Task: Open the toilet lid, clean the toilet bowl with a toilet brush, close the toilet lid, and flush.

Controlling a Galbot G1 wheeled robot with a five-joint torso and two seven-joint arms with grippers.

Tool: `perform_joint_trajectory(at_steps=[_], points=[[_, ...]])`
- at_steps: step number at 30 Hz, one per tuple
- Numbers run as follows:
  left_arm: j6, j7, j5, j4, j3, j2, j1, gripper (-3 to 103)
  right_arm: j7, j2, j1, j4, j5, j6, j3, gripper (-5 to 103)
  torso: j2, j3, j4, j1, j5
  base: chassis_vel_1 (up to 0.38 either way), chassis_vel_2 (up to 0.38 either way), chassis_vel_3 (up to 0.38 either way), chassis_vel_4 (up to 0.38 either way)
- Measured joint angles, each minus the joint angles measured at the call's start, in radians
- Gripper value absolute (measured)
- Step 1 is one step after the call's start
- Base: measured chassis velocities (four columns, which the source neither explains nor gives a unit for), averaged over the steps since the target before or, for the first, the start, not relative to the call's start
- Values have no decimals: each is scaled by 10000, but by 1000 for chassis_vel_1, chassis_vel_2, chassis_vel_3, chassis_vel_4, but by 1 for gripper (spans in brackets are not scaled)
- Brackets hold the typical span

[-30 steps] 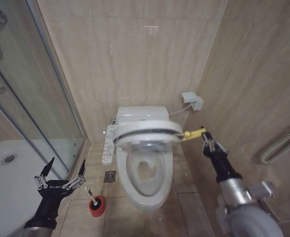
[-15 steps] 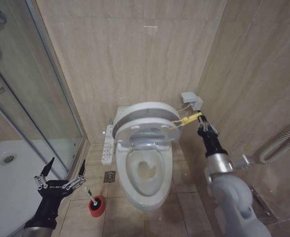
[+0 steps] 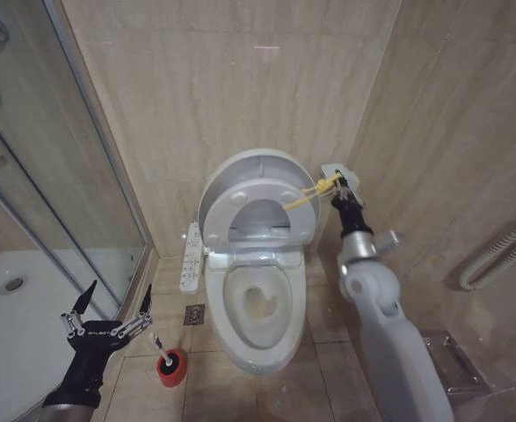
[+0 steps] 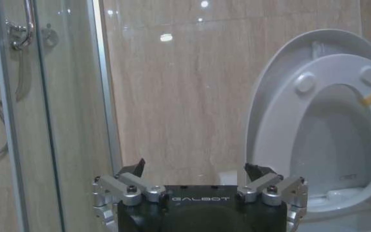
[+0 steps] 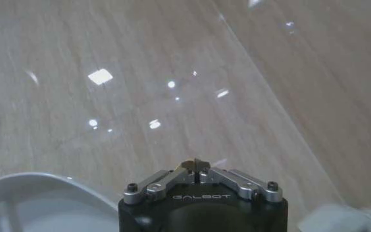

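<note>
toilet lid (image 3: 256, 180) stands raised at frame centre; right gripper (image 3: 337, 190), just right of it, clenched on yellow loop (image 3: 308, 194). left gripper (image 3: 105, 326) splayed, lower left.

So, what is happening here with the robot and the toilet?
The right gripper is shut on a yellow loop tied to the seat and holds it up beside the wall. The toilet lid and seat stand nearly upright, so the toilet bowl is open. The left gripper hangs open, low beside the shower glass. The toilet brush sits untouched in its red holder on the floor.
</note>
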Motion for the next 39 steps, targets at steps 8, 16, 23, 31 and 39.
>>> perform_joint_trajectory(at_steps=[8, 16, 23, 31, 39], points=[[0, 0, 0, 0, 0, 1, 0, 100, 84, 202, 2187, -2214, -652, 546, -935, 0, 0, 0, -2, 0, -1, 0, 0, 0, 0], [0, 0, 0, 0, 0, 1, 0, 100, 48, 529, 3784, -4689, -1653, 1408, -1380, 0, -1, 1, 3, 0, 1, 0, 0, 0, 0], [0, 0, 0, 0, 0, 1, 0, 100, 133, 564, 5082, -6199, -2396, 1971, -1691, 0, -1, 3, 6, 2, 1, 0, 0, 0, 0], [1, 0, 0, 1, 0, 0, 1, 100, 505, 609, 5778, -7128, -3325, 2334, -2051, 0, -2, 1, 0, 1, 1, 0, 0, 0, 0], [0, 0, 0, 1, 0, 1, 0, 100, 750, 313, 5582, -6518, -3083, 1833, -2379, 0, -1, 0, 0, 1, 1, 0, 0, 0, 0]])
